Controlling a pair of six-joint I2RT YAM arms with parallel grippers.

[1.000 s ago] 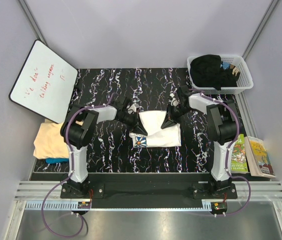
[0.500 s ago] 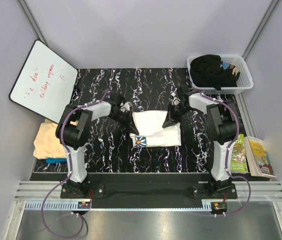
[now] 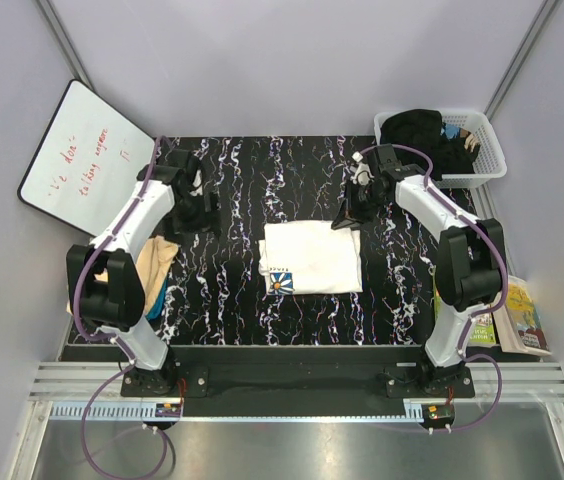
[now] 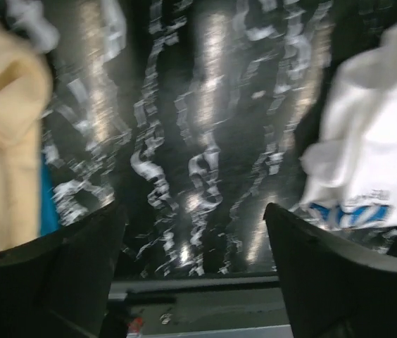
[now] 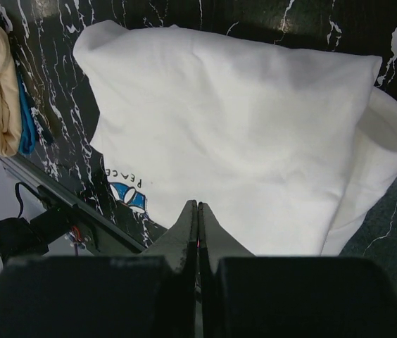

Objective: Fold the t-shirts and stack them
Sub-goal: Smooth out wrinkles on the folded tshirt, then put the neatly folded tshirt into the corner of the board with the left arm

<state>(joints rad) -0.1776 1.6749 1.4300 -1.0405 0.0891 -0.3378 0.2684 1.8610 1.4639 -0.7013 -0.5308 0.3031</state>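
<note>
The white t-shirt lies folded into a rectangle at the middle of the table, its daisy print and lettering showing at its near left corner. The folding of this 1 looks finished, so the step in hand, as I judge it, is the change from folding to stacking. The right gripper hangs just above the shirt's far right corner with its jaws together and no cloth between them. In the right wrist view the fold bulges a little at the right side and does not lie flat. The left gripper is raised over the left part of the table, well apart from the white shirt, its jaws apart and empty. By the left edge lie the other 2 shirts, the peach t-shirt with the teal t-shirt showing at its edge, both partly hidden under the left arm in the top view. The next move probably calls for both grippers to take the folded shirt low at 2 edges, so the layers do not slip open, and carry it to the pile at the left edge. The alternative is a fresh garment from the basket at the far right corner, where dark cloth is heaped.
</note>
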